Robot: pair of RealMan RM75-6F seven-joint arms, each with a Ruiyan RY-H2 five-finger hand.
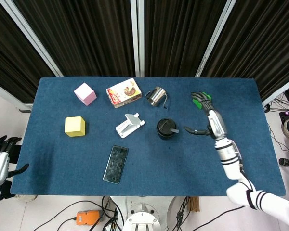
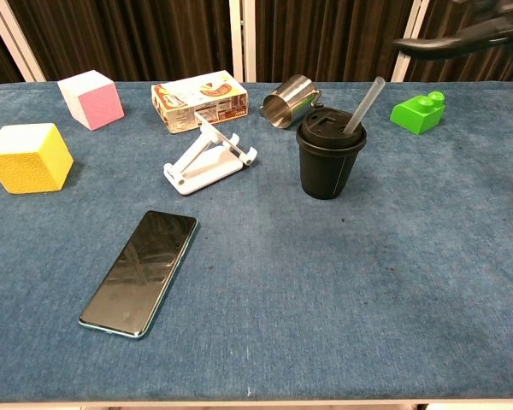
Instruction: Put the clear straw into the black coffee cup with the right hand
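**Entry: clear straw seated in black coffee cup — right hand clear of it**

Item: clear straw point(image 2: 363, 105). Location: lower end through the lid of the black coffee cup point(image 2: 329, 159); upper part free above the lid. No hand touches it.

Item: black coffee cup. Location: upright on the counter point(image 2: 325, 282), a little toward the far edge and right of the middle, just in front of the tipped metal cup point(image 2: 288, 102), with the white phone stand point(image 2: 208, 159) to its left.

Item: right hand point(image 1: 205, 115). Location: well apart from the cup, toward the right edge, near the green brick point(image 2: 418, 112). Fingers spread wide and holding nothing; in the chest view only dark fingertips show at the top right corner.

Item: left hand point(image 1: 1, 150). Location: off the counter, beyond its left edge. Its fingers are stretched out open, not curled.

Orientation of straw: long axis tilted, not upright. Bottom end at the lid opening; top end leans toward the right edge and upward, resting against the rim of the opening.

Handling note (judgement): placement looks done. The step in hand is the retreat; it goes best with the fingers kept wide and the path held up and away toward the right edge, so that nothing brushes the leaning top end or tips the cup.
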